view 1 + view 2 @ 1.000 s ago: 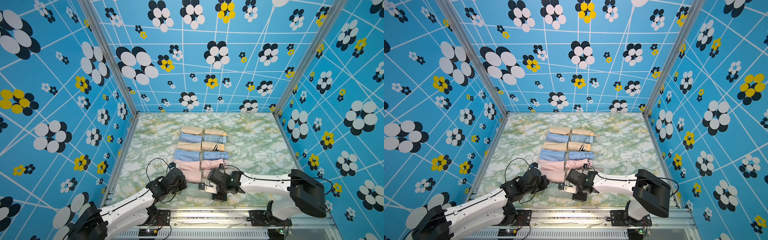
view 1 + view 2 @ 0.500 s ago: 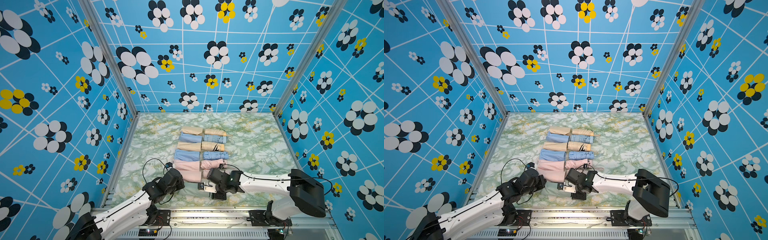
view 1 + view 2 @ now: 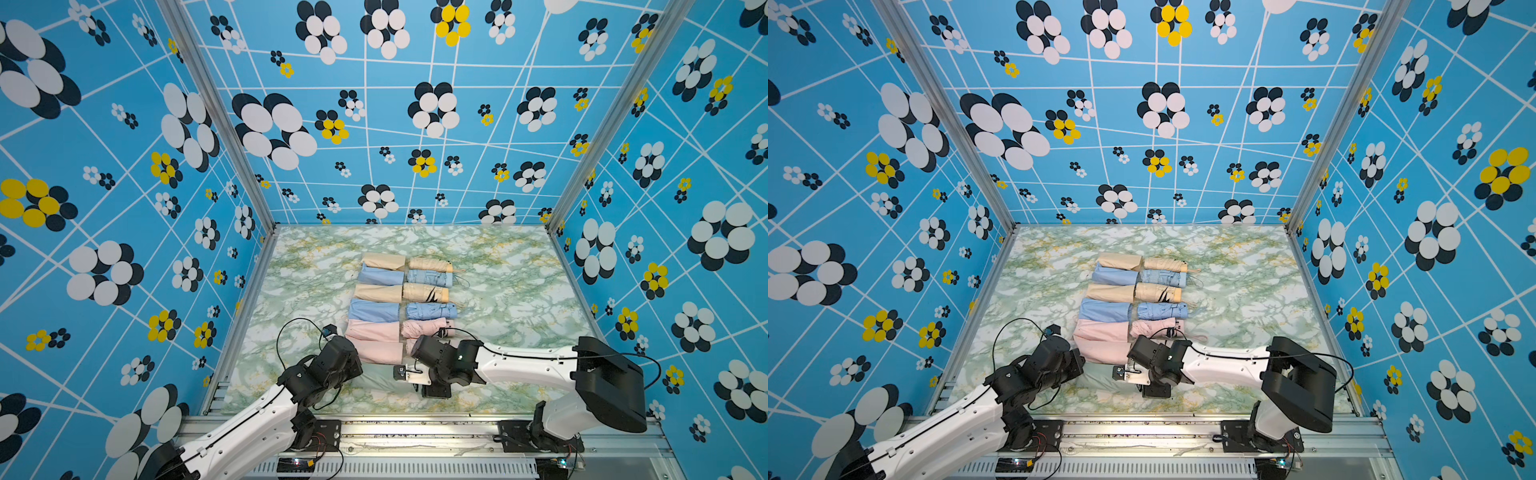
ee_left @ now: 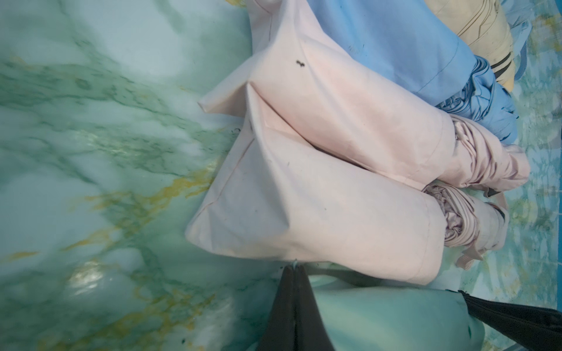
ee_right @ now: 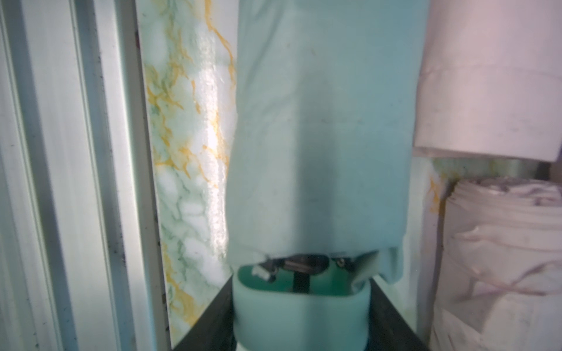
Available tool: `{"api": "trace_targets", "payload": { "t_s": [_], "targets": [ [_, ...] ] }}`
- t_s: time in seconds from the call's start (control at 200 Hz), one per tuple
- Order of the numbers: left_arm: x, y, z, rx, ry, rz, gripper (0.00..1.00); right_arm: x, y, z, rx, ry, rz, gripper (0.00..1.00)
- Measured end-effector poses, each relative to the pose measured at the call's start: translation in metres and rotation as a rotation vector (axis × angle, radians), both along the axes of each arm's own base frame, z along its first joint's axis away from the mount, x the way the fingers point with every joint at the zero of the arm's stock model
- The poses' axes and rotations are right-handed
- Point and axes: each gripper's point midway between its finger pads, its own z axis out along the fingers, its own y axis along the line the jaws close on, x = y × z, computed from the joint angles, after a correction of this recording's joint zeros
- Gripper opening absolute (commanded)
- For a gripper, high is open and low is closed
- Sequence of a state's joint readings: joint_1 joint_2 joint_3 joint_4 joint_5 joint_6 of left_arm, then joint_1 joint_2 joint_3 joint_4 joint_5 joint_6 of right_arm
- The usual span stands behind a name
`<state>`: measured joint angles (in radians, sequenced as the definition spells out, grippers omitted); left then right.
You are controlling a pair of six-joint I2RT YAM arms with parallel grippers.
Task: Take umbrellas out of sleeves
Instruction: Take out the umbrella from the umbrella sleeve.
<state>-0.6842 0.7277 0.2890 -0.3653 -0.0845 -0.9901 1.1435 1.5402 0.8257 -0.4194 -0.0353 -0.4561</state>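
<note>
A mint green sleeve (image 5: 319, 121) lies at the front of the marble table, still around a mint green umbrella (image 5: 301, 307) whose handle end sticks out of its mouth. My right gripper (image 5: 301, 291) holds that handle end. At the sleeve's far end (image 4: 380, 316) my left gripper (image 4: 293, 269) is shut, with a pinch of mint fabric at its tips. In both top views, beige, light blue and pink sleeves (image 3: 376, 330) lie in a column, each beside its pleated umbrella (image 3: 424, 328). The nearest pink sleeve (image 4: 319, 218) lies right beside the mint one.
The metal front rail (image 5: 91, 182) runs close alongside the mint sleeve. Blue flowered walls (image 3: 124, 249) close in the table on three sides. Bare marble (image 3: 519, 299) lies right of the umbrella column, and less (image 3: 1034, 291) to its left.
My left arm has drawn back a little to the left, with its gripper still shut. The right arm has barely moved.
</note>
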Motion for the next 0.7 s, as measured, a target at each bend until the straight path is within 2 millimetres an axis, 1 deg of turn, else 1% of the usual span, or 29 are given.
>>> {"api": "trace_targets", "payload": {
  "t_s": [0.205,0.7],
  "targets": [
    [0.002,0.007,-0.001,0.016,-0.001,0.018,0.0,0.0,-0.002,-0.001,-0.014,0.0,0.003,0.39],
    [0.007,0.016,-0.001,0.034,-0.008,0.039,0.0,0.005,-0.01,-0.003,-0.059,-0.033,0.014,0.37]
  ]
}}
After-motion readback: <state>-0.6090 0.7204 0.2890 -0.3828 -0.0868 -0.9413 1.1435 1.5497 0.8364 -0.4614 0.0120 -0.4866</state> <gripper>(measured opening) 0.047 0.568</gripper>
